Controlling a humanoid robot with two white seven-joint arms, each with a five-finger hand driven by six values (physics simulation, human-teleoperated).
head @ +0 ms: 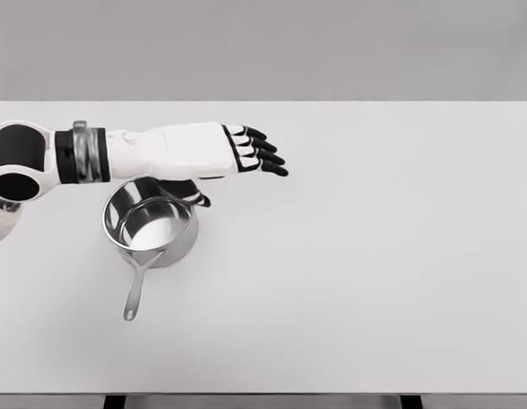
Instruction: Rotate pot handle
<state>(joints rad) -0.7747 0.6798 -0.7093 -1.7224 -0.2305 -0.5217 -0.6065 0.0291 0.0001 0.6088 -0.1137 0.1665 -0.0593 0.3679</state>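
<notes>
A small steel pot (151, 223) stands on the white table (374, 256), left of the middle. Its long handle (137, 290) points toward the table's front edge, slightly left. My left hand (246, 153) reaches in from the left and hovers flat just behind the pot's far rim, fingers stretched out to the right and holding nothing. Its thumb (195, 196) hangs down beside the pot's back right rim; whether it touches I cannot tell. The right arm does not show.
The table's front edge runs along the bottom of the view, with two dark legs (114, 400) under it. A plain grey wall stands behind the table.
</notes>
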